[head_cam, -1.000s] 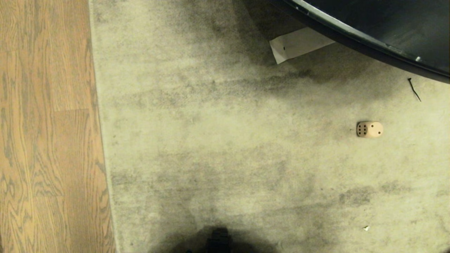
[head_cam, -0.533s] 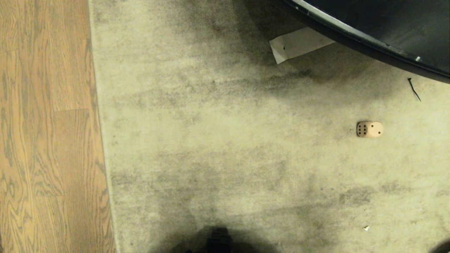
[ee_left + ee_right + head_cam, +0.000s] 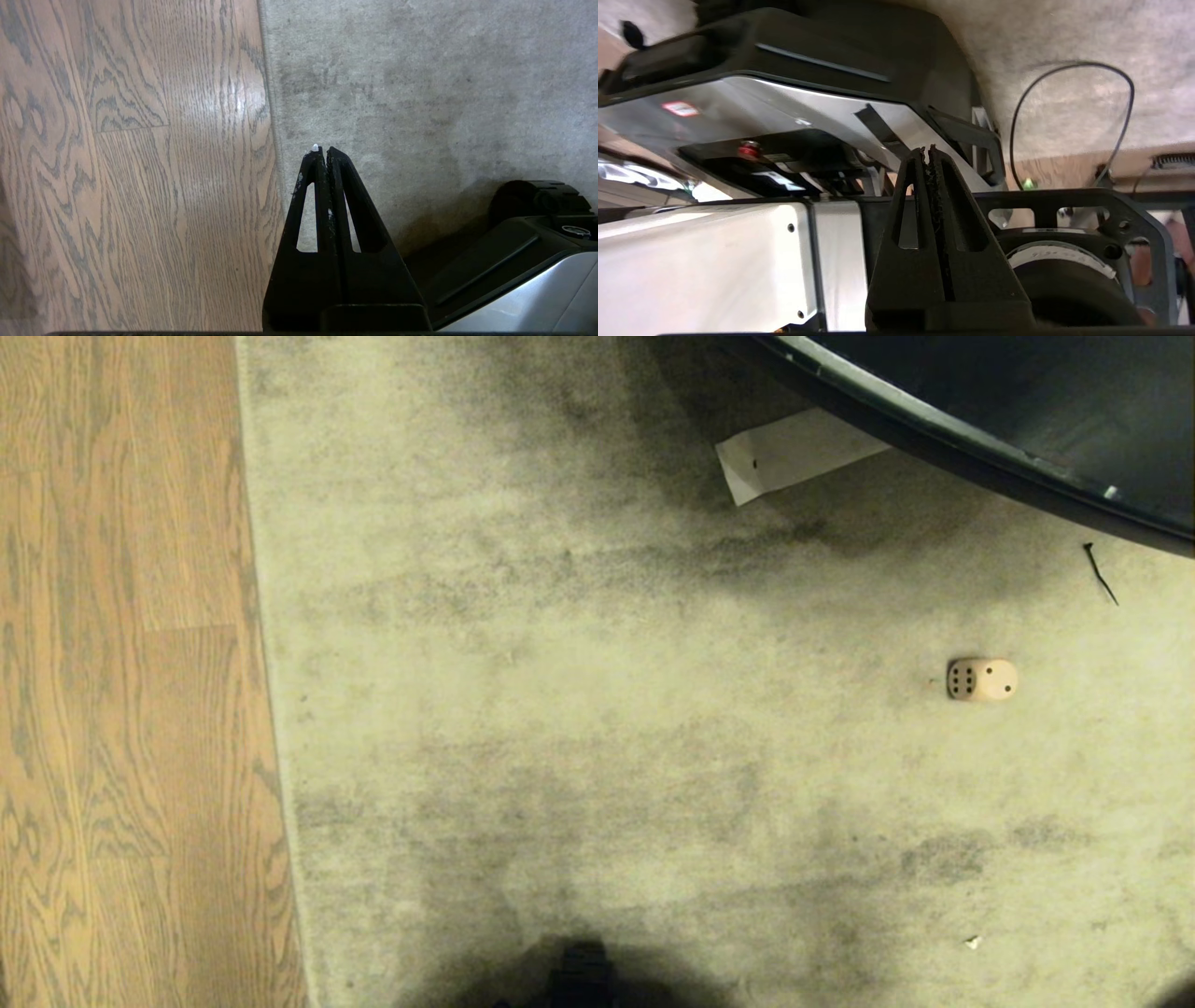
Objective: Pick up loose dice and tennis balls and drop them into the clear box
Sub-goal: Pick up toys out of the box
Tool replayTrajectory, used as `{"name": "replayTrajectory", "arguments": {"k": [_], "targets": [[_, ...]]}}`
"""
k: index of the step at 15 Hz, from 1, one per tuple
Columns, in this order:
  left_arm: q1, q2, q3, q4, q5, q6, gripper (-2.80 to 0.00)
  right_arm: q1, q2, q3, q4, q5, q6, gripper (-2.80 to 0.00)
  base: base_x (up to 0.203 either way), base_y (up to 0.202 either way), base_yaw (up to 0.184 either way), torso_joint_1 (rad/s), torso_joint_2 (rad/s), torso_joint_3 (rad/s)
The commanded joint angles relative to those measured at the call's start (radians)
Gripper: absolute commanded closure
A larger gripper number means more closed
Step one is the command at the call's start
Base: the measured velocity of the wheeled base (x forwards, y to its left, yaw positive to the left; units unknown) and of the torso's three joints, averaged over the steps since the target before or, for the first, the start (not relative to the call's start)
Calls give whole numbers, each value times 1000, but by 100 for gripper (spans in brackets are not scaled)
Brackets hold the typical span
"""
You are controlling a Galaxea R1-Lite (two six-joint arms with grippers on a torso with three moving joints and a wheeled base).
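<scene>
One cream die (image 3: 981, 679) with dark pips lies alone on the mottled grey carpet (image 3: 597, 728), right of centre. Wood-grain floor (image 3: 121, 709) borders the carpet along the left side. A dark curved object with a pale rim (image 3: 980, 420) fills the upper right corner; a white paper sheet (image 3: 794, 453) lies partly beneath its edge. A thin black tie (image 3: 1100, 574) lies near it, beyond the die. A small white scrap (image 3: 973, 943) sits nearer the robot.

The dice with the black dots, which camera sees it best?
The head view. The cream die lies in plain sight on the carpet, dots showing. The left wrist view shows floor, carpet and parts of the robot itself; the right wrist view shows the robot's own base. Neither shows the die.
</scene>
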Motion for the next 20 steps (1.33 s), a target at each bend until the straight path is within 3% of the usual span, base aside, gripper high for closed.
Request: {"name": "replayTrajectory", "arguments": {"k": [1, 3, 8, 11, 17, 20], "targets": [[0, 0, 3, -1, 0, -1, 0, 0, 89, 15, -3, -1, -2, 0, 0, 0, 0, 0, 0, 0], [0, 0, 3, -1, 0, -1, 0, -1, 165, 35, -52, -2, -3, 0, 0, 0, 0, 0, 0, 0], [0, 0, 3, -1, 0, -1, 0, -1, 321, 124, -330, -33, -4, 0, 0, 0, 0, 0, 0, 0], [0, 0, 3, 0, 0, -1, 0, 0, 413, 120, -366, -66, -11, 0, 0, 0, 0, 0, 0, 0], [0, 0, 3, -1, 0, -1, 0, -1, 663, 103, -529, -177, -14, 0, 0, 0, 0, 0, 0, 0], [0, 0, 3, -1, 0, -1, 0, -1, 774, 84, -676, -233, -15, 0, 0, 0, 0, 0, 0, 0]]}}
